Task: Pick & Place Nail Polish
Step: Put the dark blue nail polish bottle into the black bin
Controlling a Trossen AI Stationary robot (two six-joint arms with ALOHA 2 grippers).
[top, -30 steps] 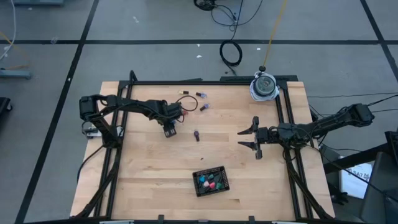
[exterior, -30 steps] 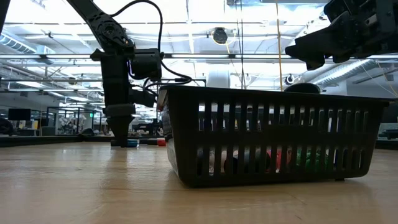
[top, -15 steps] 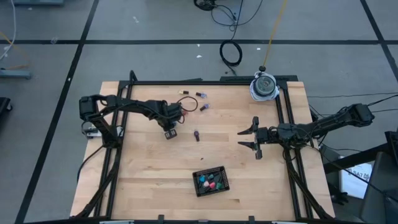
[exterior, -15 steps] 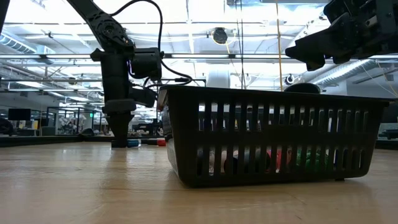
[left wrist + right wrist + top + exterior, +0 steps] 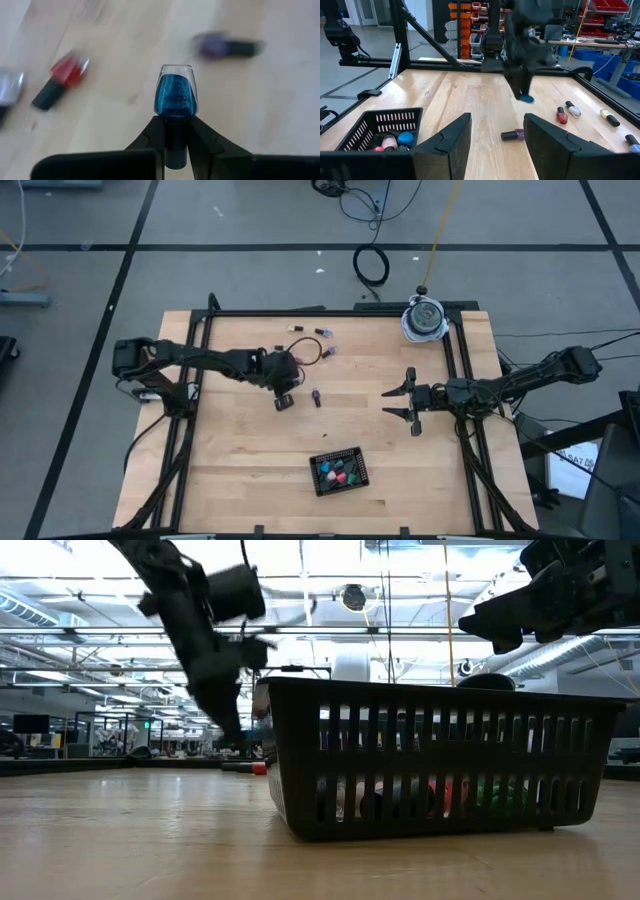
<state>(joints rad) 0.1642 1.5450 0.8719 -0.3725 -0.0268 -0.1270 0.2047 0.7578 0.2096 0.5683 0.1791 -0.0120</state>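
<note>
A blue bottle [image 5: 176, 96] was gripped by its dark cap in the left end effector [image 5: 284, 399] above the worktop [image 5: 230, 450], near a purple bottle [image 5: 316, 397], while the right end effector [image 5: 403, 402] was held spread wide beyond the basket [image 5: 340, 471].

Bottles [image 5: 340, 474] in basket [image 5: 357, 454], left pincer [image 5: 284, 401] above table [image 5: 240, 460]

We note a glittery blue nail polish bottle [image 5: 175, 96] with black cap, centre frame; red bottle [image 5: 62, 80] at left; purple bottle [image 5: 227, 47] upper right; pale wood table [image 5: 280, 100].
</note>
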